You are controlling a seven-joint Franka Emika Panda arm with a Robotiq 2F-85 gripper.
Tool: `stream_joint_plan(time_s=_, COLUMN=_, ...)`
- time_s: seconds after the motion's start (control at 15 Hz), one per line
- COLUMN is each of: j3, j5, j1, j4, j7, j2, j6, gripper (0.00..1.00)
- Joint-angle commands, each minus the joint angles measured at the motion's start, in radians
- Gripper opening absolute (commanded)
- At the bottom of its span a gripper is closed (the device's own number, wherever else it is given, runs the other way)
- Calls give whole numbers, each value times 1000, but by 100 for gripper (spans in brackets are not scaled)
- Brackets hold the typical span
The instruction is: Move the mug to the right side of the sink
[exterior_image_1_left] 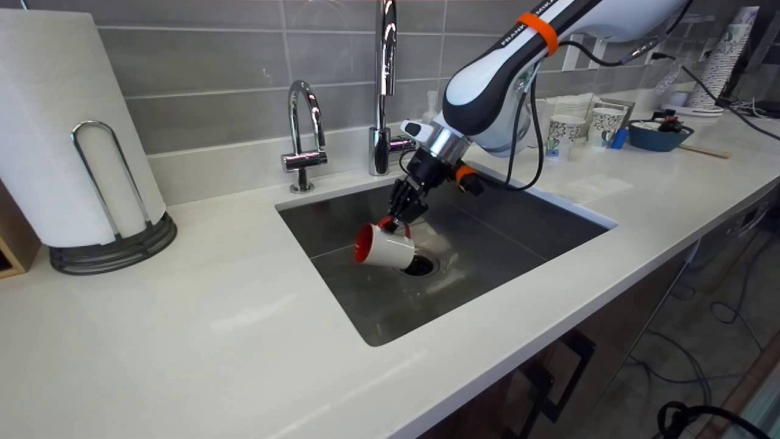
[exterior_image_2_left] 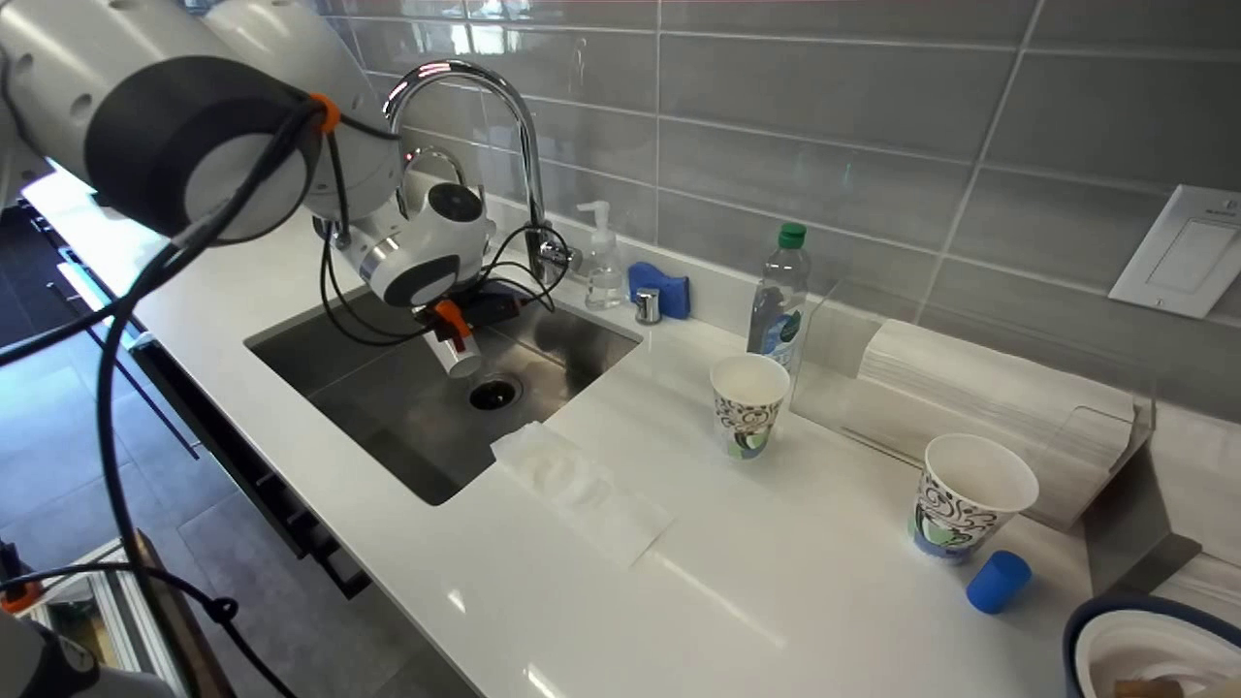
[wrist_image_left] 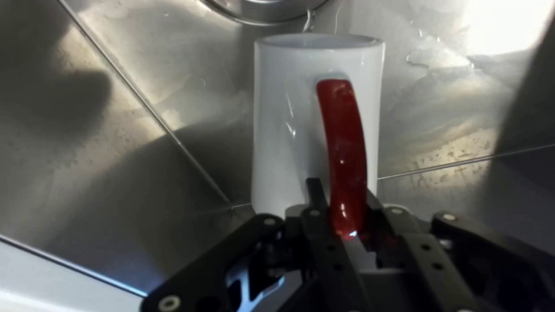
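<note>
My jaws are clamped on the handle (wrist_image_left: 347, 151) of the mug (exterior_image_1_left: 390, 249), tilted in the sink (exterior_image_1_left: 390, 311) near the drain (exterior_image_1_left: 421, 266) — I should carry it slowly toward the right, without any swing.

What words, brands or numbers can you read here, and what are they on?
"FRANK": on the robot arm, below the orange band.
"MIKA": on the arm, above that band.
Too blurred to read: the label on the green-capped bottle.
Too small to read: the mark on the wall switch.
The mug shows none on the sides in view.
</note>
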Motion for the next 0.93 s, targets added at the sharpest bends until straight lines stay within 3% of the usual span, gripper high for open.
stream_joint_plan(time_s=0.0, j3=59, j5=-14, j1=-58, j4=3, j7=-37, j2=57, j6=40, gripper=5)
stream_joint_plan(time_s=0.53, j3=51, j5=-26, j1=-67, j4=-5, j7=-20, j2=71, j6=38, gripper=5)
stream_joint_plan(time_s=0.87, j3=9, j5=-38, j1=-46, j4=-19, j7=-6, j2=55, j6=32, gripper=5)
